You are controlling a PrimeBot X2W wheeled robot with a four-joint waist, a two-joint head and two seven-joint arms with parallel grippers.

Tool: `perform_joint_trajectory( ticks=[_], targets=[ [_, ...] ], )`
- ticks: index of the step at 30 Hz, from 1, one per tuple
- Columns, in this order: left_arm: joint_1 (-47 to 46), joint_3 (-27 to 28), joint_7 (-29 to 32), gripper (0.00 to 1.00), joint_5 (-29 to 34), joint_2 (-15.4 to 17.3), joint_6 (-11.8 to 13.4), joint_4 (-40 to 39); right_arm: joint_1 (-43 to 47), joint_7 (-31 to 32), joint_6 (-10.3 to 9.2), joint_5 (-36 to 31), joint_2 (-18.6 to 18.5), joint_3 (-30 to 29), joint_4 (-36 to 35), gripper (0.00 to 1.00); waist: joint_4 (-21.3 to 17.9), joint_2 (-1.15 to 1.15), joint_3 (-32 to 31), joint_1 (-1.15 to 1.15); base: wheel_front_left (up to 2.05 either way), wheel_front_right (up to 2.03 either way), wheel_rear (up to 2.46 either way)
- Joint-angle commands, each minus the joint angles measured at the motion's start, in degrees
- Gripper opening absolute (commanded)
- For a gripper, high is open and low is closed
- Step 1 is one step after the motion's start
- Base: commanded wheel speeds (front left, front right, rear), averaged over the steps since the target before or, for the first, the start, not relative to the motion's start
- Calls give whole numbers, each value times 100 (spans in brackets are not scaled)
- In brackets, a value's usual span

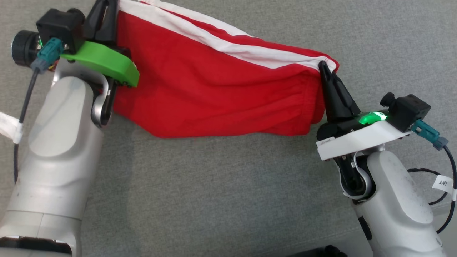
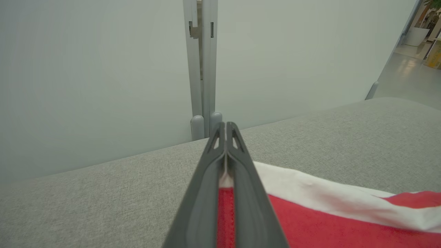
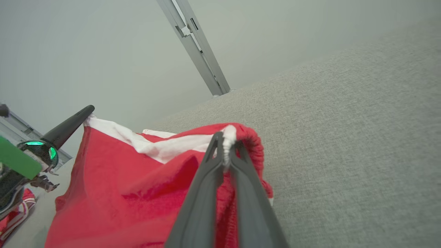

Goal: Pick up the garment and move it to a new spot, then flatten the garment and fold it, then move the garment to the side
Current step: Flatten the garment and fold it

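Garment [image 1: 214,89], red with a white band, hangs stretched between the two arms over the grey cushion [image 1: 214,200]. On one white-banded corner the left gripper [image 2: 225,128] is clamped tight; the right gripper [image 1: 324,66] pinches the opposite corner. Beyond stands a pale partition [image 2: 103,69].

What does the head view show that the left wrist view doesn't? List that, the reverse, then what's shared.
Head view adds: the right gripper shut on the far end of the garment. Left wrist view adds: a pale wall and grey post. Shared: the left gripper shut on the garment's white band, and the grey surface.
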Motion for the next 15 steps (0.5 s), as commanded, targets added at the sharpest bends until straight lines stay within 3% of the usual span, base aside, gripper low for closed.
perform_joint_trajectory(
  ticks=[1,15],
  targets=[
    [-181,10,-3,0,71,64,17,79,-89,-26,-9,-37,37,-10,-30,0,-297,0,372,0,0,0,0],
    [-696,155,-3,0,253,71,17,714,-225,-26,-9,60,116,-145,-77,0,-430,0,513,0,0,0,0]
  ],
)
